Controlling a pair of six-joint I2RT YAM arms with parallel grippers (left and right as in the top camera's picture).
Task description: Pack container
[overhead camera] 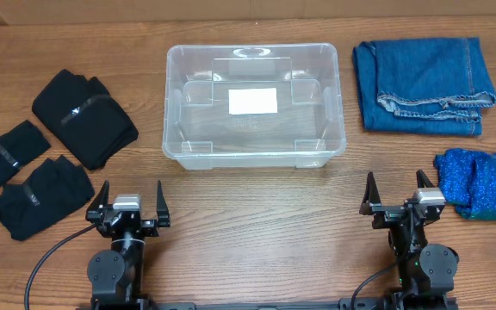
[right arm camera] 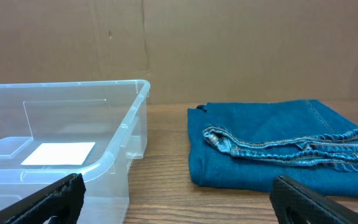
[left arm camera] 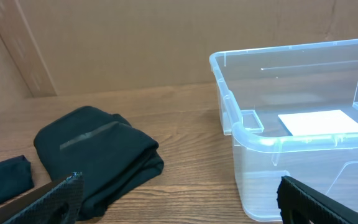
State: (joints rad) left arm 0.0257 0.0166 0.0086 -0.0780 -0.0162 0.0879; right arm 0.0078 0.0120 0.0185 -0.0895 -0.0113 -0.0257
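Clear rectangular plastic container (overhead camera: pixel 179 112) is empty; black folded clothes (overhead camera: pixel 84 116) at nine o'clock, blue denim (overhead camera: pixel 424 84) at two lie outside; left gripper (overhead camera: pixel 132 188), right gripper (overhead camera: pixel 394 179) released.

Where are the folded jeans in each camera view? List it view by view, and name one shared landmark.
Overhead: jeans at upper right, right of the container.
Left wrist: not in it.
Right wrist: jeans fill the right half.
Shared landmark: the container's white label, seen in all three views.
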